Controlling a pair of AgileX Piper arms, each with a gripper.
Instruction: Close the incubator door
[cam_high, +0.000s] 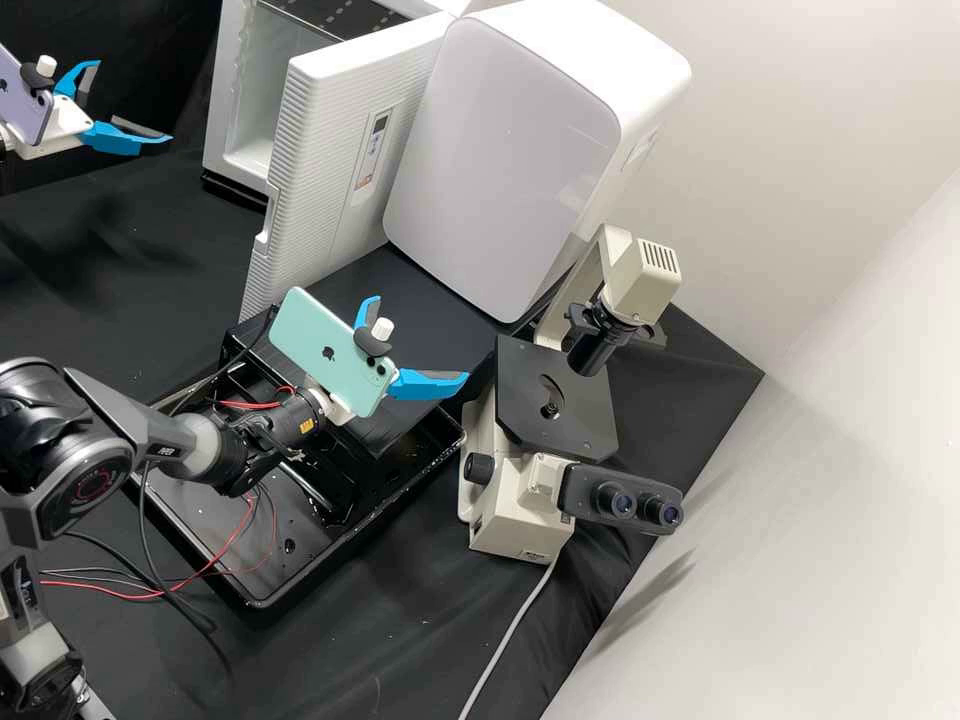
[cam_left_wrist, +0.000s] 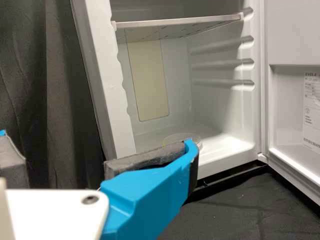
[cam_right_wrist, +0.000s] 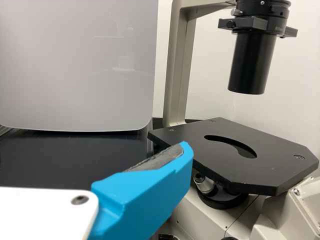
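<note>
In the high view, the incubator (cam_high: 222, 95) is cut off by the upper edge, its interior (cam_high: 262, 110) partly obscured by the door (cam_high: 335, 150); the phone (cam_high: 22, 95) on the left gripper (cam_high: 134, 100) is cut off at the side. Left wrist view: a blue finger (cam_left_wrist: 147, 200) partly hides a clear round item (cam_left_wrist: 179, 136), kind undetermined.

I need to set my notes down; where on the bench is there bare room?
Bare cloth lies between the black tray and the grey cable of the microscope. Another patch fronts the open incubator, but its door may sweep it. Crowded: the tray, with red wires and an arm above, and the microscope beside the white machine.
</note>
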